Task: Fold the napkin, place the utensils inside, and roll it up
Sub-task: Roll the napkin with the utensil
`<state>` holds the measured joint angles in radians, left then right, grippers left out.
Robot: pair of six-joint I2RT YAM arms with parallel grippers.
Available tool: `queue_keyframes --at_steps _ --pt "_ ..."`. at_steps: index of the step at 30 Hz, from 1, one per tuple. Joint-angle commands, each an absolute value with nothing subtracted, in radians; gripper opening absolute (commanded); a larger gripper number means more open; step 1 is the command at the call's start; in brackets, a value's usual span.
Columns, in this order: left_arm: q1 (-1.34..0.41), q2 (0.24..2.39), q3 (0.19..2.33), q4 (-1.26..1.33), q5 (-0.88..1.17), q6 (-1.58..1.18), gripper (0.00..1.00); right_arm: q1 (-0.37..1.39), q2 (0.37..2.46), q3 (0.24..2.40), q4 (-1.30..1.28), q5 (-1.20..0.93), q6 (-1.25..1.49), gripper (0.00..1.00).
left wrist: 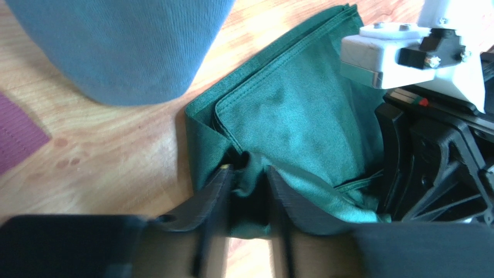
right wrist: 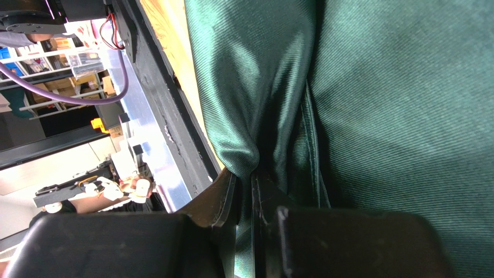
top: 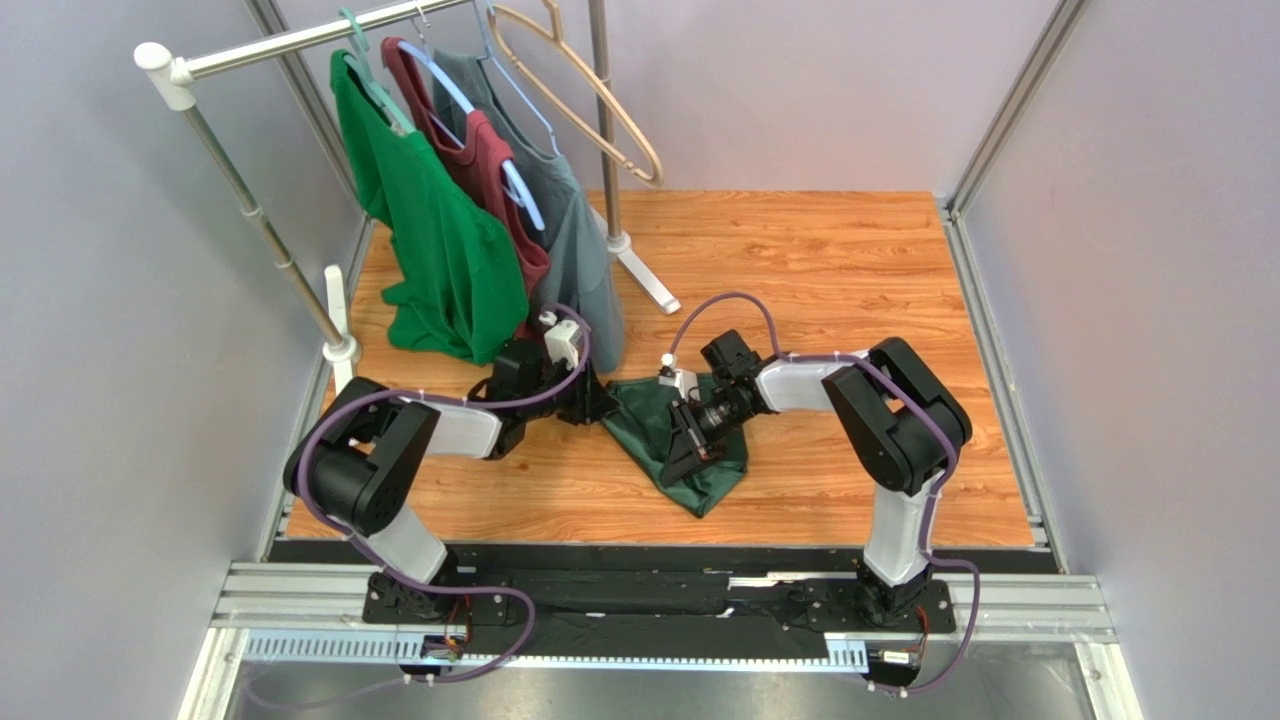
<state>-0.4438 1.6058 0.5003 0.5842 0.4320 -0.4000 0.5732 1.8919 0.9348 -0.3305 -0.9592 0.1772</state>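
Counter (top: 842, 270): wood, bearing crumpled napkin (top: 643, 417).
Left claw (left wrist: 249, 174): pinching napkin's edge, likely for folding.
Right claw (right wrist: 246, 185): clamping napkin's front edge, probably anchoring.

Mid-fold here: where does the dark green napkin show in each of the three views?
Top external: the napkin lies centre frame between the two wrists, bunched under the right gripper.
Left wrist: it fills the centre and right, with a fold between the fingers of the left gripper.
Right wrist: it covers the centre and right, pinched by the right gripper's fingers.
Shared landmark: the wooden tabletop.
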Motion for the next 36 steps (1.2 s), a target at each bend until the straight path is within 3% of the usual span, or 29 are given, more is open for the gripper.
queue_keyframes --at_steps 1,6,9,13,15,23,30,36 --pt "-0.446 1.62 0.563 0.546 0.42 -0.417 0.28 0.566 1.901 0.96 -0.373 -0.902 0.164 0.01" --pt "-0.448 1.623 0.673 0.291 0.403 -0.362 0.03 0.566 1.876 0.98 -0.406 -0.877 0.166 0.11" --pt "-0.446 1.667 0.757 0.145 0.423 -0.33 0.0 0.565 1.85 1.0 -0.44 -0.844 0.16 0.24" --pt "-0.446 1.71 0.814 0.051 0.446 -0.315 0.0 0.566 1.812 1.02 -0.466 -0.809 0.167 0.56" --pt "-0.446 1.721 0.836 0.011 0.453 -0.307 0.0 0.565 1.776 1.035 -0.483 -0.79 0.173 0.62" --pt "-0.448 1.75 0.867 -0.046 0.466 -0.295 0.0 0.594 1.605 1.083 -0.534 -0.52 0.18 0.68" --pt "-0.446 1.763 0.887 -0.077 0.469 -0.298 0.0 0.907 1.525 1.058 -0.491 0.065 0.144 0.65" --pt "-0.446 1.772 0.891 -0.081 0.471 -0.304 0.0 1.048 1.591 1.048 -0.436 0.27 0.147 0.58"
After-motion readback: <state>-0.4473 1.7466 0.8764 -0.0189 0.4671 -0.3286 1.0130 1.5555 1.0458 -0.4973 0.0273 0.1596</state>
